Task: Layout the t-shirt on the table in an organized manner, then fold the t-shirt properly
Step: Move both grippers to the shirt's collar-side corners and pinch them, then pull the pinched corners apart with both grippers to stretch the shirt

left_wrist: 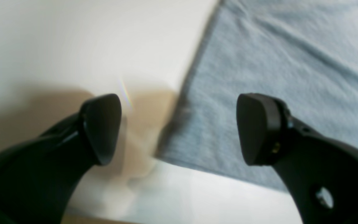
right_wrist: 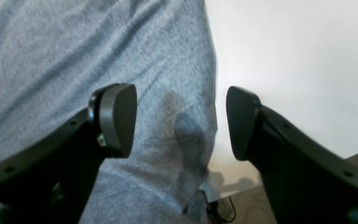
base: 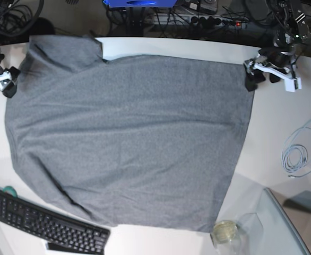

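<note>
The heather-grey t-shirt lies spread flat over the white table, with one sleeve at the far left corner. My left gripper hovers at the shirt's far right corner. In the left wrist view it stands open and empty, the shirt corner under its right finger and bare table under the left one. My right gripper is at the shirt's left edge beside the sleeve. It is open and empty in the right wrist view, straddling the shirt's edge next to the table.
A black keyboard lies at the near left, just touching the shirt's hem. A glass jar and a clear glass panel sit at the near right. A coiled pale cable lies on the right. Cables and gear crowd the far side.
</note>
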`<state>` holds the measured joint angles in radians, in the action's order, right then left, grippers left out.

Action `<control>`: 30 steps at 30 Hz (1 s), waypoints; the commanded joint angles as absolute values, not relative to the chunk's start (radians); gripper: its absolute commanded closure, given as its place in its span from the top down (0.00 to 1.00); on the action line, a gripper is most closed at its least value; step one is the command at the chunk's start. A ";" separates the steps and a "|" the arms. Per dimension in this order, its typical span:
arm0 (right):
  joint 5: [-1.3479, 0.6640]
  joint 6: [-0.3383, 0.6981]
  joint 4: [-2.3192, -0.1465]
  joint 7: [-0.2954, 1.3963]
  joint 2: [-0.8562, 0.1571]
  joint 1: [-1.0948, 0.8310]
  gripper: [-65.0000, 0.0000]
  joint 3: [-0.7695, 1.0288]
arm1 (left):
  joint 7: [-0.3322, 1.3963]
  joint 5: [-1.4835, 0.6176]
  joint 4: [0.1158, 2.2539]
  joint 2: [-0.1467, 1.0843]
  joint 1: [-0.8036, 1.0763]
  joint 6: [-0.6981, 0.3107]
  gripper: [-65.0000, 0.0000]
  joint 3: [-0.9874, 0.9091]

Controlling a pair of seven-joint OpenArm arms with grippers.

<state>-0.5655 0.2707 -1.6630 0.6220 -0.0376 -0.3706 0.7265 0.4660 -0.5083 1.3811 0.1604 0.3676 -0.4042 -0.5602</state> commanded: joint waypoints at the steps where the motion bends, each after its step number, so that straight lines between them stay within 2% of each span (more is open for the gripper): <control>1: -0.576 0.278 -1.685 0.601 -0.050 -0.374 0.65 0.733 | 0.450 -0.504 1.379 0.171 0.372 -0.417 0.86 -0.565; 6: -0.576 0.302 -1.685 0.598 -0.050 -0.409 0.65 0.737 | 0.450 -0.461 1.320 0.145 0.374 -0.417 0.86 -0.565; 9: -0.578 0.435 -1.678 0.601 -0.044 -0.424 0.66 0.742 | 0.450 -0.449 1.290 0.143 0.374 -0.418 0.85 -0.564; 10: -0.578 0.472 -1.675 0.602 -0.044 -0.427 0.66 0.742 | 0.450 -0.447 1.282 0.143 0.372 -0.418 0.81 -0.564; 12: -0.578 0.507 -1.652 0.602 -0.042 -0.437 0.66 0.742 | 0.450 -0.447 1.280 0.143 0.372 -0.420 0.65 -0.542; 15: -0.573 0.515 -1.610 0.604 -0.042 -0.443 0.66 0.740 | 0.450 -0.450 1.283 0.147 0.375 -0.420 0.26 -0.521; 16: -0.572 0.515 -1.603 0.604 -0.042 -0.453 0.66 0.736 | 0.450 -0.450 1.283 0.147 0.375 -0.420 0.15 -0.518; 18: -0.572 0.515 -1.596 0.604 -0.042 -0.479 0.66 0.731 | 0.450 -0.450 1.285 0.145 0.374 -0.420 0.00 -0.515; 30: -0.572 0.516 -1.607 0.627 -0.044 -0.595 0.66 0.662 | 0.456 -0.446 1.287 0.148 0.372 -0.420 0.00 -0.513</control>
